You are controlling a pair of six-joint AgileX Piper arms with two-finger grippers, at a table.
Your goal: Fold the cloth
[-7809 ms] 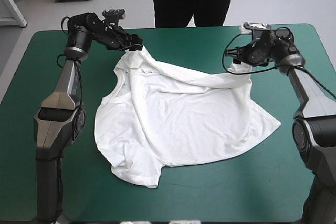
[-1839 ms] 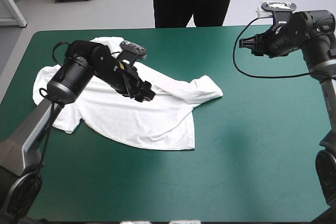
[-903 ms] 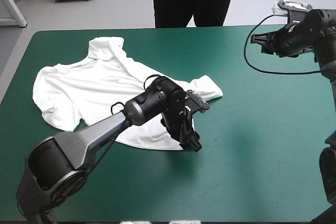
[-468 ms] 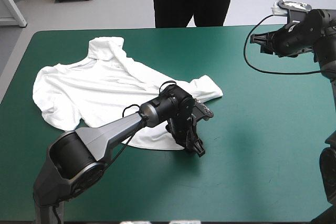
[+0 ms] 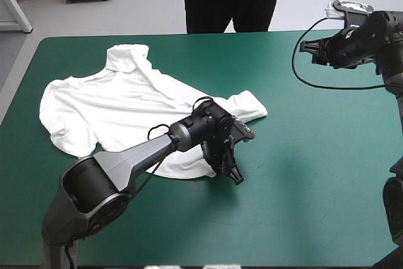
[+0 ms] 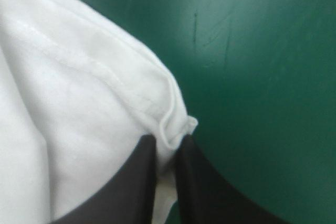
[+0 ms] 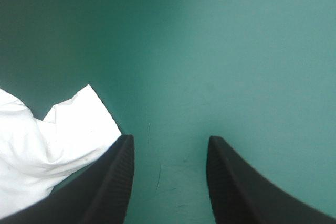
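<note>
High view: the T-shirt [image 5: 107, 102] lies spread but rumpled on the left half of the teal-green cover [image 5: 302, 187], its collar end toward the far edge and one sleeve reaching toward the table's middle
Left gripper [image 5: 234, 176]: down at the T-shirt's near right corner, at the hem, the arm stretched across the cloth from the near left
Left wrist view: the black fingers [image 6: 139, 182] are all but closed, a small fold of the white hem corner pinched between their tips; white cloth fills one side, bare cover the other
Right gripper [image 5: 313, 50]: raised near the table's far right corner, well apart from the T-shirt
Right wrist view: the two black fingers [image 7: 118, 182] stand wide apart with only bare cover between them; they hold nothing
T-shirt in the right wrist view: a white creased part shows beside one finger, lying on the cover below, not in its grasp
</note>
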